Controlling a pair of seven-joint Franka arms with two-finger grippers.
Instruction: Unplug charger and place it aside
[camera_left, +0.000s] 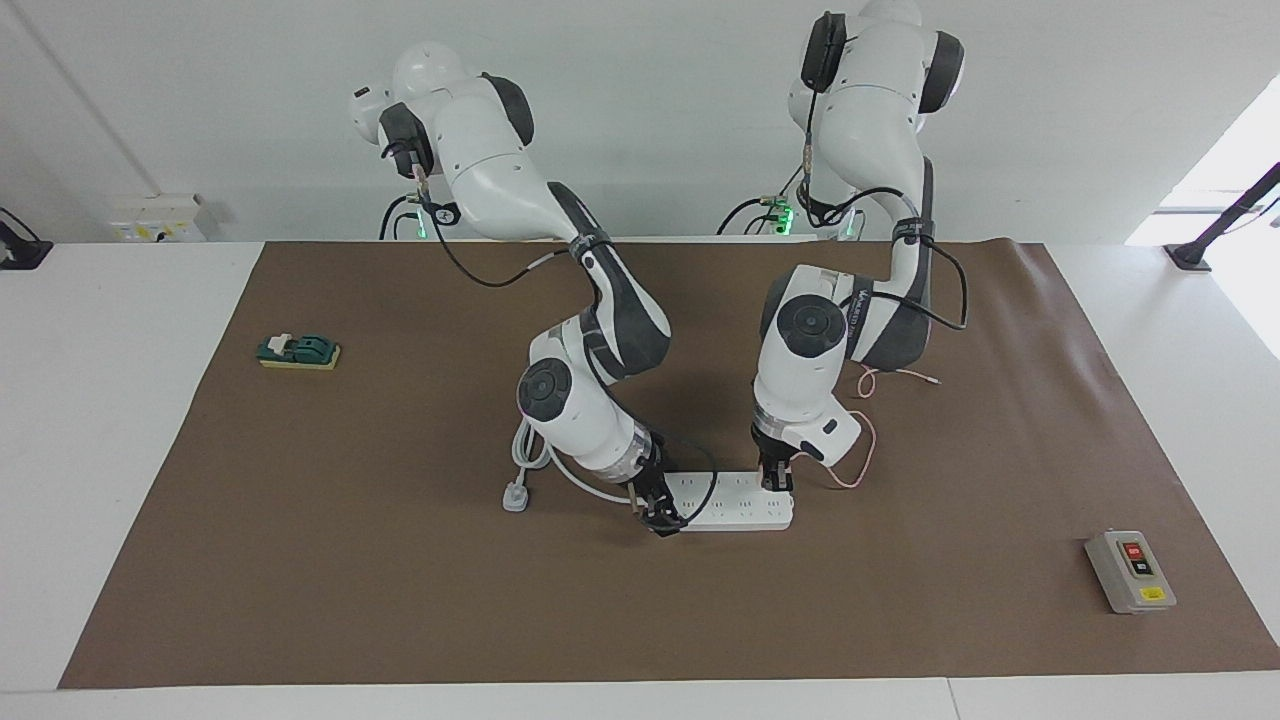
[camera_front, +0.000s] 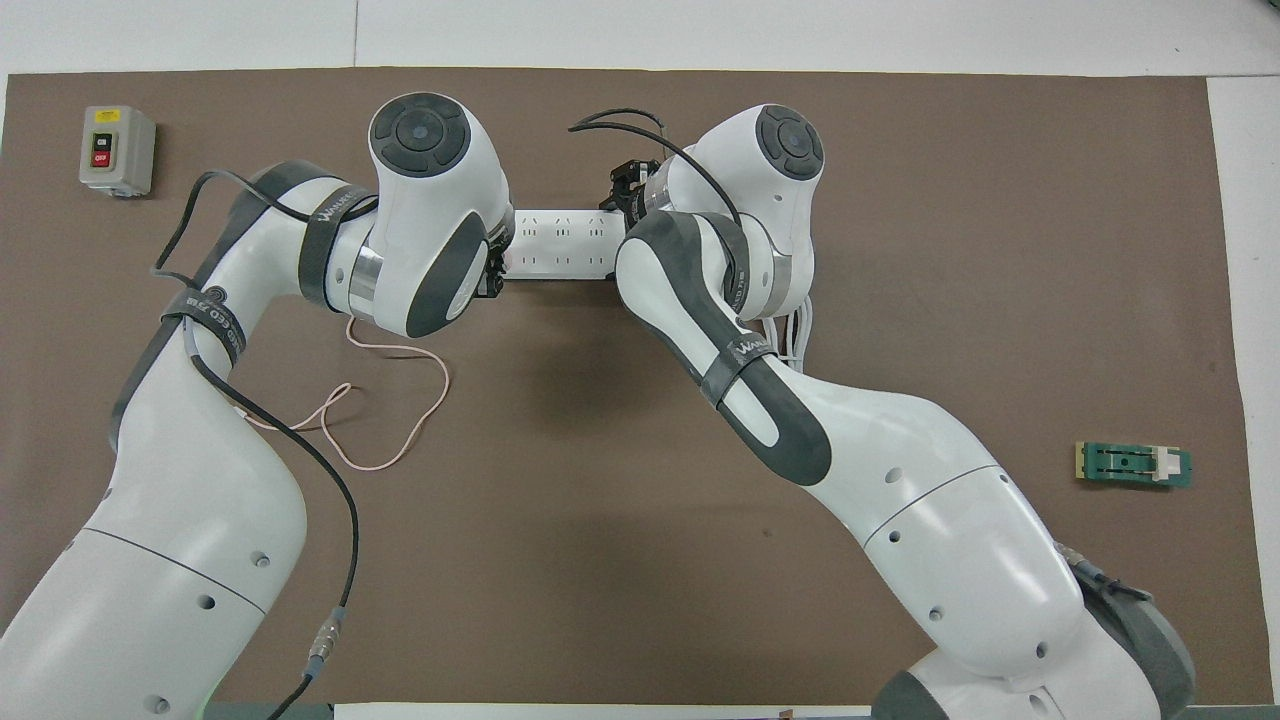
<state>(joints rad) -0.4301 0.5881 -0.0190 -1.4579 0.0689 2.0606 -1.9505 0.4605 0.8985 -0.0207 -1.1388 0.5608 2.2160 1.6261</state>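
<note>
The white power strip (camera_left: 735, 500) lies in the middle of the brown mat, and it also shows in the overhead view (camera_front: 560, 245). My left gripper (camera_left: 775, 485) is down on the strip's end toward the left arm's side, seen in the overhead view (camera_front: 497, 270) under the hand. The charger's pink cube is hidden by this gripper. Its thin pink cable (camera_left: 866, 445) runs from there in loops toward the robots, as the overhead view (camera_front: 415, 350) also shows. My right gripper (camera_left: 662, 520) is down at the strip's other end, also in the overhead view (camera_front: 625, 190).
The strip's thick white cord (camera_left: 530, 450) and plug (camera_left: 515, 497) lie toward the right arm's end. A grey switch box (camera_left: 1130, 570) sits at the left arm's end, farther from the robots. A green and yellow block (camera_left: 298, 351) sits at the right arm's end.
</note>
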